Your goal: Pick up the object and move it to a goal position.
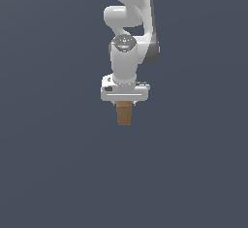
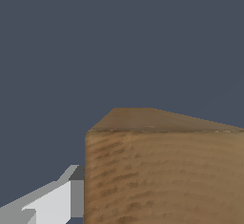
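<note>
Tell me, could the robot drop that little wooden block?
Maybe. The block hangs mostly below the gripper, so only its top seems pinched; a quick move might let it slip or tilt. Also, the wrist view shows just one finger beside the block, so the grip can't be fully checked.

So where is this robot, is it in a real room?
Probably not: it looks like a computer simulation. The background is one flat grey-blue with no walls or furniture, and only the white arm and a wooden block show.
</note>
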### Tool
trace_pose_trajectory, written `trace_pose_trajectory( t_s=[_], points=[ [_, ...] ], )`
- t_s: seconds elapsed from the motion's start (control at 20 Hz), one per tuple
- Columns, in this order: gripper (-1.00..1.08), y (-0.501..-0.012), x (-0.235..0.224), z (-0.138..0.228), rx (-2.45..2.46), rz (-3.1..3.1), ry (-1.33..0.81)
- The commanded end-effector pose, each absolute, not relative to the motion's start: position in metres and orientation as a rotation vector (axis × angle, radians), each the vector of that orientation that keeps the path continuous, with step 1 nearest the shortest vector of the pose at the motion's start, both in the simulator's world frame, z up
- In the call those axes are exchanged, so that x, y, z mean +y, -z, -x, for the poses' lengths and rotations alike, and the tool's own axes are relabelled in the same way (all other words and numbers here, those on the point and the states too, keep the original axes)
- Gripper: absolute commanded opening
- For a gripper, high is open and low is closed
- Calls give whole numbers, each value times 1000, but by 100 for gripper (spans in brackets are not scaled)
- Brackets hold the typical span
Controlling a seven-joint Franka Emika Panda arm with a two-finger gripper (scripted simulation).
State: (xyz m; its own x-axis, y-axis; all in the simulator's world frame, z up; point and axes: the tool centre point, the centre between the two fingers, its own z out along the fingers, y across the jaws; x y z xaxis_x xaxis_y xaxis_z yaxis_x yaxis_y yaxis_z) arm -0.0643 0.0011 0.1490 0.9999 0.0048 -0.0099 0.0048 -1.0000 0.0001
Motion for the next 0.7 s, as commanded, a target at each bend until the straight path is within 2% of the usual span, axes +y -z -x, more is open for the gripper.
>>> trace_pose_trajectory(
  t_s=[0.0, 0.3, 0.65],
  points=[
    [-100, -162, -4, 62, 7, -3142, 0],
    [-100, -199, -24, 66, 6, -3143, 0],
    [-100, -265, -59, 73, 6, -3144, 0]
  ],
)
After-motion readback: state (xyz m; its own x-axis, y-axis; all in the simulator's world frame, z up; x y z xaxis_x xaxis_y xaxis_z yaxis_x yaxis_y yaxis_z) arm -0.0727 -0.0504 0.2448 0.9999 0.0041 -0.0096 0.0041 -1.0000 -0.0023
